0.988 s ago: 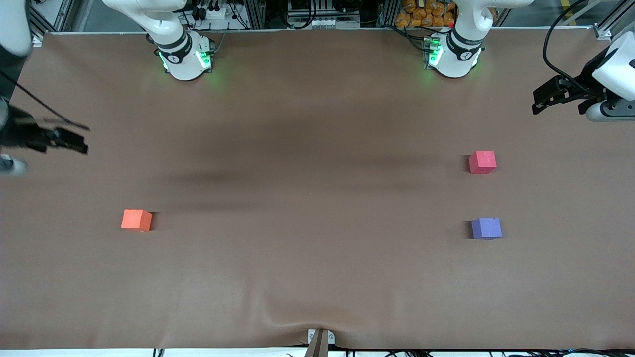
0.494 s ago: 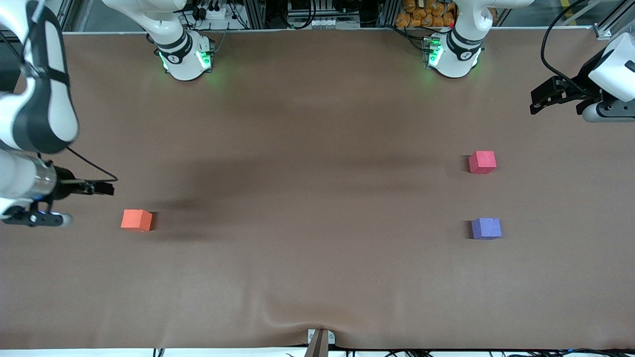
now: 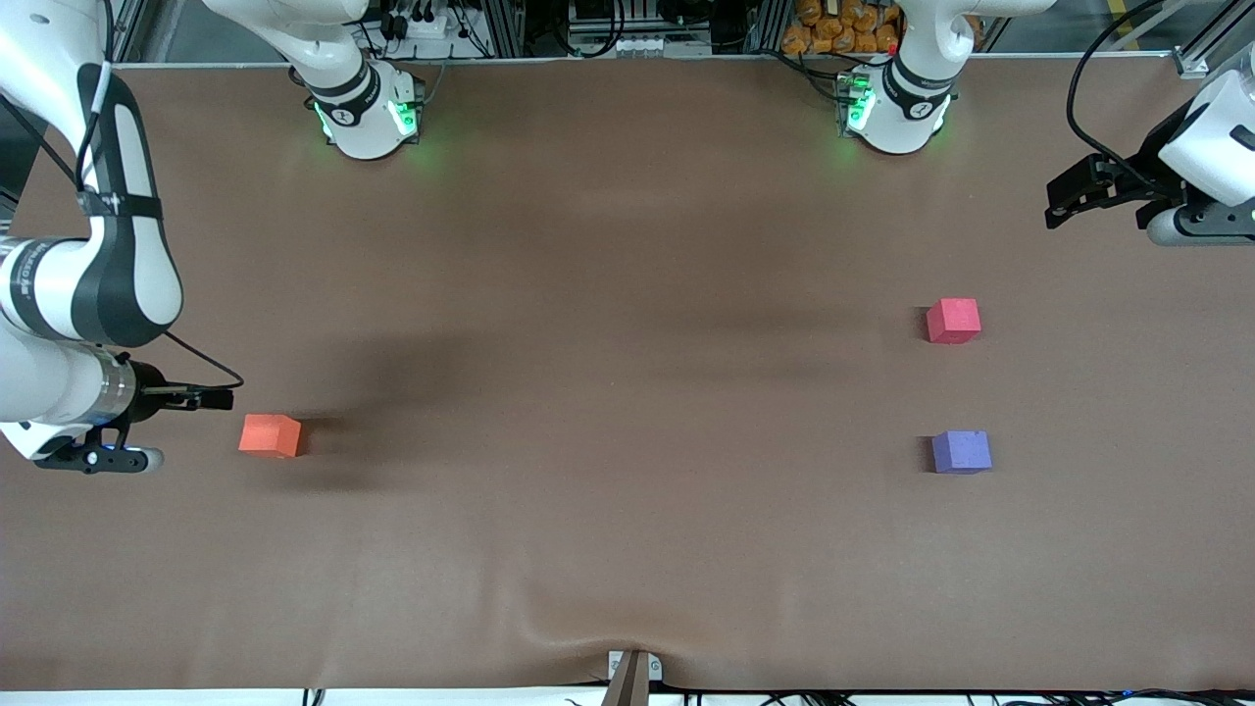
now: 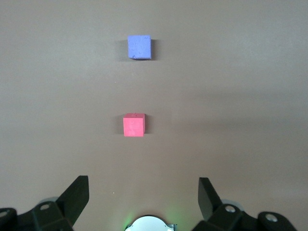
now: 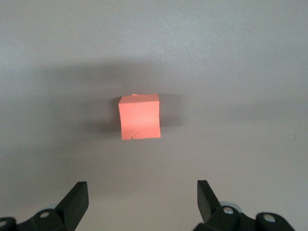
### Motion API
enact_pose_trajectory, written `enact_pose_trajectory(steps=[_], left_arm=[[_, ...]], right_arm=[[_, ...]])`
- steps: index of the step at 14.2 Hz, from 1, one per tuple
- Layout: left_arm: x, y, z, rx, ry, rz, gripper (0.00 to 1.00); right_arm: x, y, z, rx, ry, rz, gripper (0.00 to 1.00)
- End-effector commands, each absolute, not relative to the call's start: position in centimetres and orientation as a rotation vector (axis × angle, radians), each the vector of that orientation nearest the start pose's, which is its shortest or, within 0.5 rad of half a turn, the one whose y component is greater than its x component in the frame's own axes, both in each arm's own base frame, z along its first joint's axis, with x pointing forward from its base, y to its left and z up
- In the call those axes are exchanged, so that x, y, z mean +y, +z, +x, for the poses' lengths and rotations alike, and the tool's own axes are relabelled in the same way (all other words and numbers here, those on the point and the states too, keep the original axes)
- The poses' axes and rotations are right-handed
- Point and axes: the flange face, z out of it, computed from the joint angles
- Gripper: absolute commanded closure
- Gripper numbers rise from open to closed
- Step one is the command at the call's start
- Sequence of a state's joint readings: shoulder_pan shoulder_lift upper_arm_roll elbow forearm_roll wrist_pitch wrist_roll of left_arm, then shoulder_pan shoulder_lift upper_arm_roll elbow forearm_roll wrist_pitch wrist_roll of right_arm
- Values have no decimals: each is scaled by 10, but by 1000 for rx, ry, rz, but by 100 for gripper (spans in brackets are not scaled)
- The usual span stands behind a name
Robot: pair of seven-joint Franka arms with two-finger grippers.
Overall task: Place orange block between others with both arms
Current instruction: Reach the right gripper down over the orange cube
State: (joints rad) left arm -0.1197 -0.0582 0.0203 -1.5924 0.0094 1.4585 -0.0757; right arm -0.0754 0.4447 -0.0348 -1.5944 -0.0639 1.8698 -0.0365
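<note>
Right gripper (image 5: 139, 202) is up in the air beside the small matte bright-orange foam cube (image 3: 270, 434), on the side toward the right arm's end of the brown cloth-covered surface (image 3: 627, 549). Fingers (image 5: 74, 199) spread wide, holding nothing. In the right wrist view the cube sits ahead of the fingers, roughly centred between them, not yet inside the gap.

Left gripper (image 4: 142, 202) waits in the air near the surface's edge at the left arm's end. Fingers released, empty. Its wrist view looks down the line of the other two cubes.

Targets: pinkish-red foam cube (image 3: 953, 320) and purple-blue foam cube (image 3: 961, 451), both toward the left arm's end, well apart from the orange one. Purple-blue is nearer the front camera, with a clear gap between them.

Step in hand, my read: right arm closing in for the pick. Notes:
- Advance until the cube is fully between the fingers, then descend. Don't clip the top edge.
- Cube looks slightly rotated against the finger line in the wrist view; square the wrist to two flat faces, not corners.
- It's foam, so close gently. A hard squeeze will deform it and skew the release.
- Cube is far from the target gap, so a mid-surface handover to the left arm looks likely. Grip on one pair of faces so the other pair stays free.
</note>
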Motion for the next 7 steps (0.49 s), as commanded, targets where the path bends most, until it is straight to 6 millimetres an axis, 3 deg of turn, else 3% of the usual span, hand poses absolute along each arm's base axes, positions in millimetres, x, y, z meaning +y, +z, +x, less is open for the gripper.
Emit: enact_pose_trajectory(steps=[1, 4, 7], left_arm=[[-46, 645, 522, 43, 113, -3118, 0], [-49, 643, 523, 46, 117, -3118, 0], [-44, 641, 526, 27, 118, -3105, 0]], right_arm=[[-83, 347, 647, 37, 273, -3194, 0], [-81, 303, 635, 22, 195, -3198, 0], [-79, 275, 625, 12, 99, -3202, 0]])
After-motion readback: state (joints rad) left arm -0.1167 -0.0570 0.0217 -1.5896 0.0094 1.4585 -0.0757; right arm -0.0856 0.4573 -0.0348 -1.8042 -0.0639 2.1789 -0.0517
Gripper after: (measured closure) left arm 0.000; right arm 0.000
